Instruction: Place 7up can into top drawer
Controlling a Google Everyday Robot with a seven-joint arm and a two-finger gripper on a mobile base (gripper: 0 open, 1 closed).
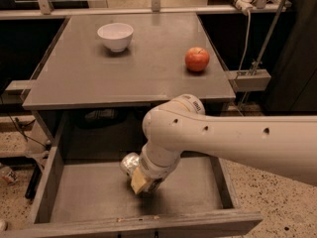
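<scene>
The top drawer [54,170] is pulled open below the tabletop, with low side walls and a flat front panel along the bottom edge. My gripper [141,181] reaches down into the drawer at its middle, low over the drawer floor. It is shut on the 7up can [130,163], a silvery can that sticks out to the left of the fingers [138,183]. The white arm crosses in from the right and hides the drawer's right rear part.
A grey tabletop [129,78] lies above the drawer. A white bowl [115,36] stands at its back left and a red apple [197,59] at its right. Cables and a metal frame [252,38] stand to the right of the table.
</scene>
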